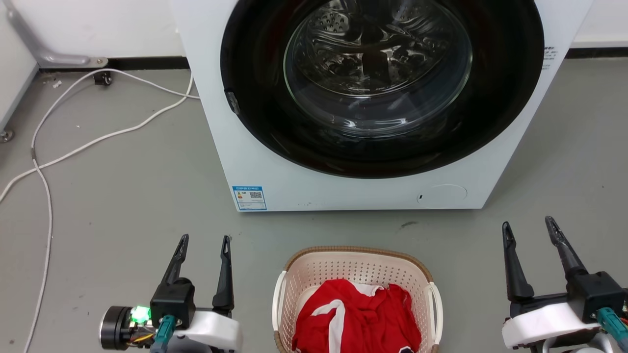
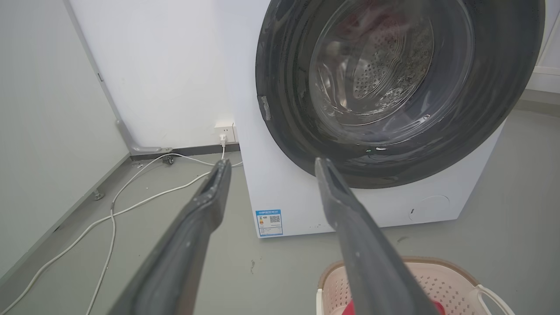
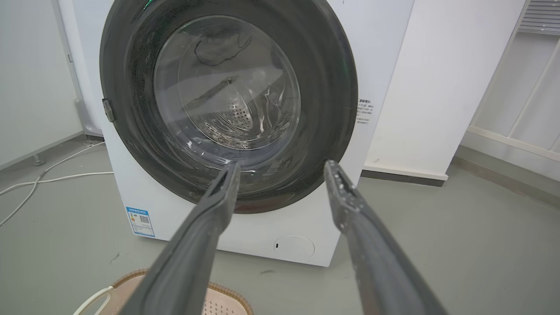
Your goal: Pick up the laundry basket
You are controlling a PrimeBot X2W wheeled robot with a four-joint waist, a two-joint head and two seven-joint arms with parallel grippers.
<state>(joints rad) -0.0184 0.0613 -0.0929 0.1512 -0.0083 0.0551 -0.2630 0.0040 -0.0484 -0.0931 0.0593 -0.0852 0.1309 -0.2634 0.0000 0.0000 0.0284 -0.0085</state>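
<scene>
The left gripper and right gripper hang empty with fingers apart, flanking the laundry basket, which sits on the floor before the washing machine. The reach looks not yet begun. Next, each gripper likely needs to close on one of the white side handles.

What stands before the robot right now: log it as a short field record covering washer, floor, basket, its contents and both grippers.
washer: white front-loader, round glass door appears shut
floor: grey, white cables lying left of the washer
laundry basket: on the floor in front of the washer, not held
basket contents: red garment with a white stripe
left gripper: open, empty, left of the basket
right gripper: open, empty, right of the basket
</scene>
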